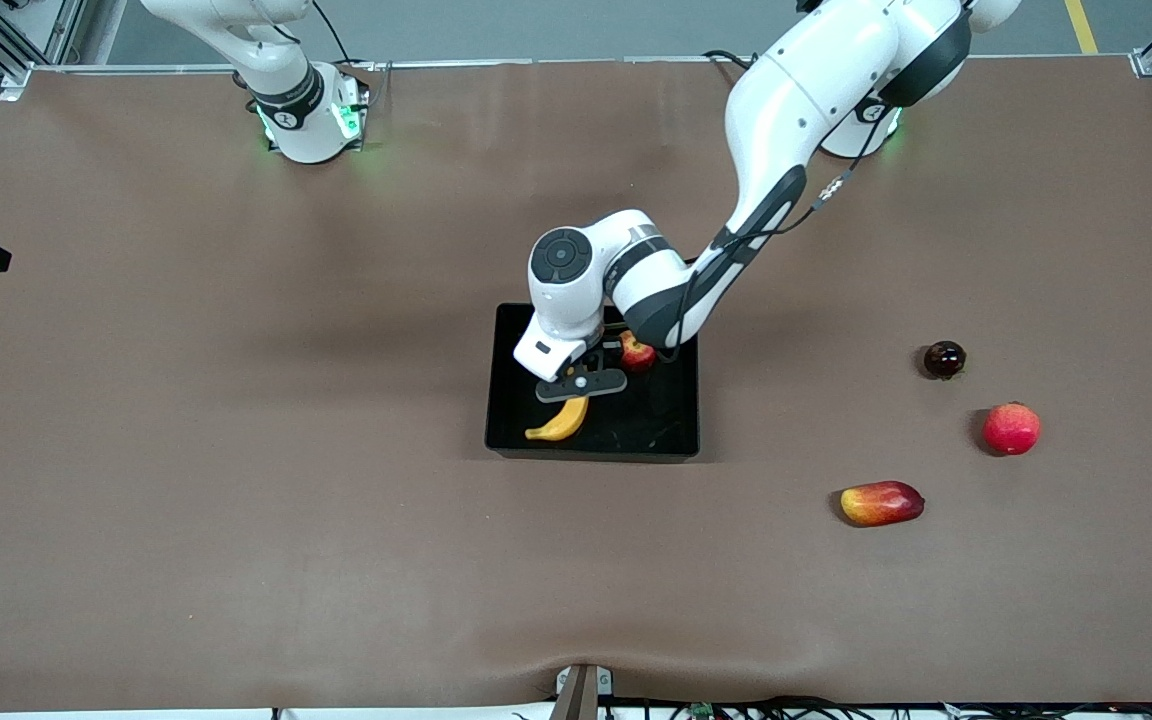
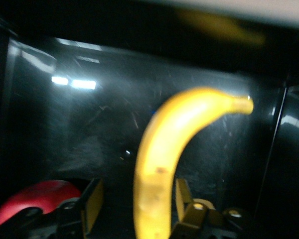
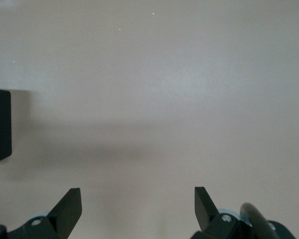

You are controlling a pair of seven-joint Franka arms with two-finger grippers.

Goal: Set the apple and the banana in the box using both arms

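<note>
Yellow banana (image 2: pixel 162 159) lay in the black box (image 1: pixel 681 440) beside the apple (image 1: pixel 637 352), between the left tool's (image 2: pixel 139 199) parted fingers; release step. Right tool (image 3: pixel 138 204) waited open above bare tabletop (image 3: pixel 154 89). Next: lift left tool clear

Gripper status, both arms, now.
Left gripper: in the box, fingers open either side of the banana, not clamping it.
Right gripper: open, empty, over bare table.
</note>
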